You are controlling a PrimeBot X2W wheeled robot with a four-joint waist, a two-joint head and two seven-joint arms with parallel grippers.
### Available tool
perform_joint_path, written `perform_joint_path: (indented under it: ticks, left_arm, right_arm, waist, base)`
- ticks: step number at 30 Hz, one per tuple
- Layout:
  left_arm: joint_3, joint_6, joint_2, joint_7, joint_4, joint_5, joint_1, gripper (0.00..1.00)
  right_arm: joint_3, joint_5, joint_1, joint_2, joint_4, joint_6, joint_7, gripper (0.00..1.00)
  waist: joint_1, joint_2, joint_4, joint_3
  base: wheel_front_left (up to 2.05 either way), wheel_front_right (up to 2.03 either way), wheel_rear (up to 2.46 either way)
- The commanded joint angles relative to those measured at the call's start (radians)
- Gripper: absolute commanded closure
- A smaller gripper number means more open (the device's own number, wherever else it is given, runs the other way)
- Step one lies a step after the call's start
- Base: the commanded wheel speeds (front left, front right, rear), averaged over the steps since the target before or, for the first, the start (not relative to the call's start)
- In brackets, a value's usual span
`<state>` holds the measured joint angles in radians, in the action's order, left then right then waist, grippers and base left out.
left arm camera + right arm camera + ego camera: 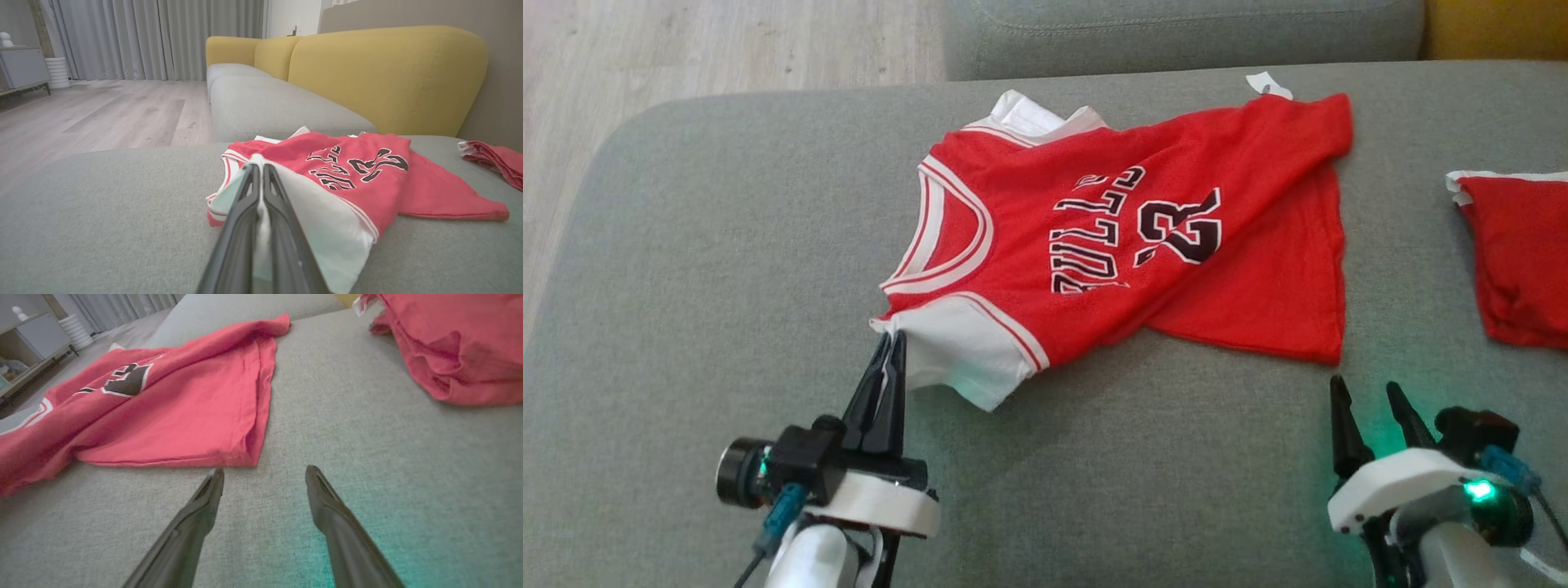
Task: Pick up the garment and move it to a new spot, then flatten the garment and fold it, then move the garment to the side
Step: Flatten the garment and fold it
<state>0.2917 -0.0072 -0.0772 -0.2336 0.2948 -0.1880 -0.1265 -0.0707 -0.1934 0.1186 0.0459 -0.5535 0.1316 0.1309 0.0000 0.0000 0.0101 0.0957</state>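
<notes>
Head view looks down on sofa [727,245]; both wrist views low, close, sharing red jersey [1045,188]

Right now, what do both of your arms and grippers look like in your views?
Left gripper: two long, dark, tapered fingers on a black block, a white collar, a pale forearm, a round silver-rimmed camera and a teal plug with a dark cable. Right gripper: the same dark fingers and white collar, plus a lit green light and a blue plug.
</notes>
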Motion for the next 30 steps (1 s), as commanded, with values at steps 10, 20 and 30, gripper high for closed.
perform_joint_path:
  ticks: [10, 20, 30]
  left_arm:
    - [-0.018, -0.005, 0.004, -0.027, -0.059, 0.007, -0.048, 1.00]
    - [-0.024, -0.009, 0.003, -0.028, -0.056, 0.009, -0.056, 1.00]
    - [-0.080, -0.007, -0.011, -0.028, -0.073, -0.015, -0.049, 1.00]
  right_arm:
    - [0.024, -0.059, 0.189, 0.004, -0.175, -0.001, 0.010, 0.00]
    - [0.062, -0.046, 0.263, 0.004, -0.338, -0.001, 0.035, 1.00]
    - [0.058, 0.002, 0.290, 0.004, -0.312, -0.001, 0.095, 1.00]
  waist:
    - [0.0000, 0.0000, 0.033, 0.029]
    - [0.0000, 0.0000, 0.042, 0.034]
    - [0.0000, 0.0000, -0.009, -0.032]
  base:
    - [0.00, 0.00, 0.00]
    - [0.00, 0.00, 0.00]
    - [0.00, 0.00, 0.00]
